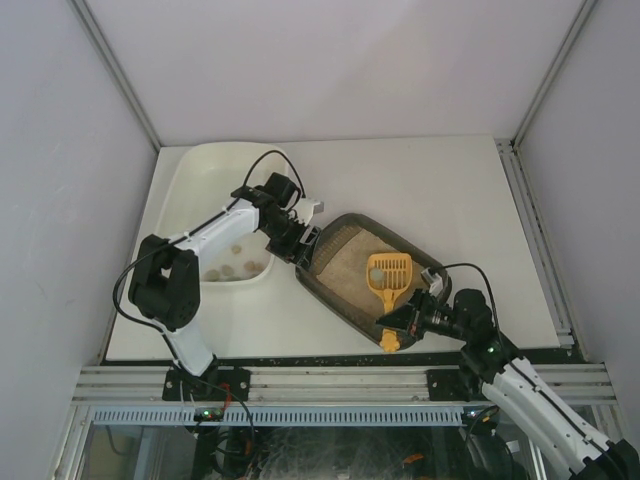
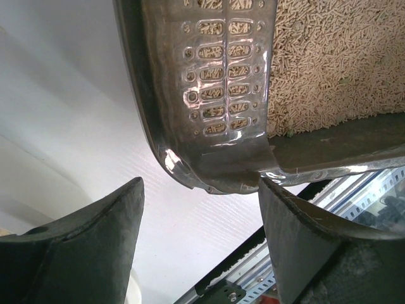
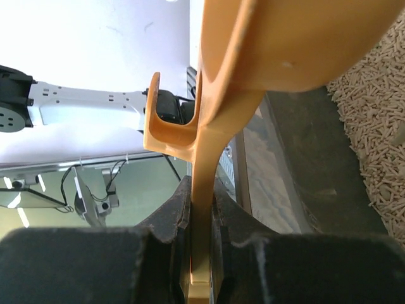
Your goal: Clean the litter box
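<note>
The dark olive-brown litter box (image 1: 338, 310) lies slanted at mid-table with beige pellet litter (image 1: 345, 266) in it. A yellow slotted scoop (image 1: 389, 271) rests with its head over the litter. My right gripper (image 1: 402, 318) is at the box's near corner, shut on the scoop handle (image 3: 204, 158); the right wrist view shows the gripper (image 3: 201, 183) clamped on it. My left gripper (image 1: 300, 246) is open at the box's left corner. In the left wrist view the gripper (image 2: 201, 185) has its jaws spread either side of that corner (image 2: 209, 158), with nothing held.
A larger cream-white tub (image 1: 200, 175) stands at the back left, with a few brownish clumps (image 1: 236, 268) in its near end. The left arm reaches across the tub. The metal rail (image 1: 340, 380) runs along the table's near edge.
</note>
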`<state>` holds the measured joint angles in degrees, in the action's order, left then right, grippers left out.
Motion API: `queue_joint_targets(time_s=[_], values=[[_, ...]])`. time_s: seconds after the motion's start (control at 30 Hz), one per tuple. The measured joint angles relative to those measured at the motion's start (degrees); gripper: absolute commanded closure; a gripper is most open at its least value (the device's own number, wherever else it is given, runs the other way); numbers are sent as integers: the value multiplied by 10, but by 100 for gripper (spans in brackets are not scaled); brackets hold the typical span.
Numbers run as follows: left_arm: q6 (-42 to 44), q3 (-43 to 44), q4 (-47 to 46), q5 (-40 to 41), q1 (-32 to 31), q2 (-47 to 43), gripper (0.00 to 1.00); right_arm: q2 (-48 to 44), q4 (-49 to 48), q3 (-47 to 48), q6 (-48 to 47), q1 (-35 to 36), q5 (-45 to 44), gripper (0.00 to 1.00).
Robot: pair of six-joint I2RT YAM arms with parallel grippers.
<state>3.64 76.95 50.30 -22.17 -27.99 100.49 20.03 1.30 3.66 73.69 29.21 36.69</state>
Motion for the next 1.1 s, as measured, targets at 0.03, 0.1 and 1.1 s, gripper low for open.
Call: queue_joint_targets(time_s=[0.03,0.1,1.1], values=[[0,0,0,0,0,0,23,0,4,2,-2,-5,7,100],[0,0,0,0,0,0,23,-10,7,1,0,-31,18,100],[47,163,90,-14,1,-38,23,55,47,52,-49,-32,21,100]])
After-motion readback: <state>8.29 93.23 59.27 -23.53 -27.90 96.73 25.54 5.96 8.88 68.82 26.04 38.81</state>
